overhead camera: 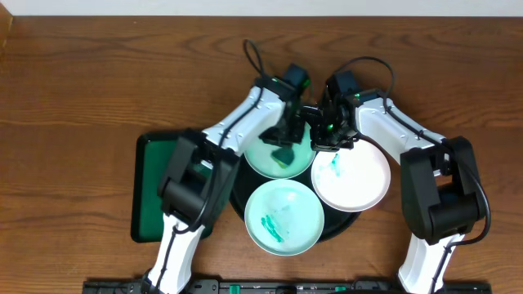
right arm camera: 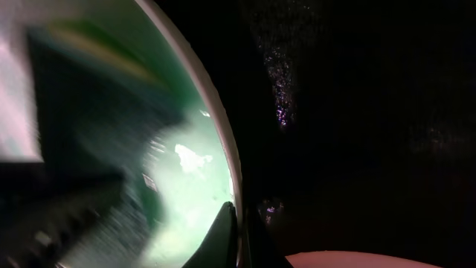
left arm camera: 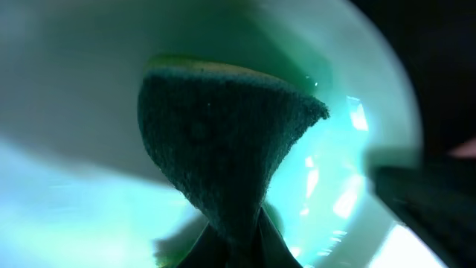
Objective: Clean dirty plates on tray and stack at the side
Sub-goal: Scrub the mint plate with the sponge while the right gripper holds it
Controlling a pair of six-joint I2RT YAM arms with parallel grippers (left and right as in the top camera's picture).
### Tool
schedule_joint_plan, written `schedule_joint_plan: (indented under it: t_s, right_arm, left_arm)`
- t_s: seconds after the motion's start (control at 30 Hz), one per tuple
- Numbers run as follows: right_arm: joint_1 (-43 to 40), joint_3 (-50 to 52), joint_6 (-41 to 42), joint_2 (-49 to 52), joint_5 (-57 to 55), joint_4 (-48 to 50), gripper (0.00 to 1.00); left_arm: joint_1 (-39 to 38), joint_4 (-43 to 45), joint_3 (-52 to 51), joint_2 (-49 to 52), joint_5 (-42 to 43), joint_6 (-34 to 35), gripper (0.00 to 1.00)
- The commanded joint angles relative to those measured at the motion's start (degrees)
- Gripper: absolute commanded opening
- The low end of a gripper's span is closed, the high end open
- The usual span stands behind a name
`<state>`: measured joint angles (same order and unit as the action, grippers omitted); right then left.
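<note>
Overall: I see the table with the tray at its centre, all three dishes on it.
Far mint plate: under both grippers.
Near mint plate: teal smears.
White plate: one small teal smear.
Left gripper: clenched on a green sponge, which is pressed onto the far mint plate.
Right gripper: pinching that plate's rim.
</note>
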<state>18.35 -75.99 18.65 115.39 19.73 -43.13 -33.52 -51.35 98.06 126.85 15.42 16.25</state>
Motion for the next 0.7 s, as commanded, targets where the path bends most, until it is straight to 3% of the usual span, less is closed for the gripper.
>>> schedule_joint_plan:
  t_s: [0.0, 0.1, 0.37, 0.53, 0.67]
  right_arm:
    - [-0.52, 0.35, -1.55, 0.07, -3.17, 0.09, 0.01]
    - [-0.52, 0.35, -1.55, 0.07, -3.15, 0.09, 0.01]
    - [-0.52, 0.35, -1.55, 0.07, -3.15, -0.2, 0.01]
    - [-0.52, 0.35, -1.55, 0.07, -3.17, -0.94, 0.01]
    - [-0.52, 0.35, -1.6, 0.07, -3.19, -1.2, 0.01]
  left_arm:
    - [-2.05, 0.07, -0.37, 2.27, 8.87, -0.57, 0.07]
    - [-1.79, 1.18, -0.37, 2.27, 13.66, -0.57, 0.07]
    - [3.5, 8.96, -0.37, 2.27, 13.07, 4.0, 0.07]
    - [8.13, 9.55, -0.37, 2.27, 2.97, 7.02, 0.07]
    - [12.39, 4.5, -0.37, 2.27, -6.82, 6.99, 0.07]
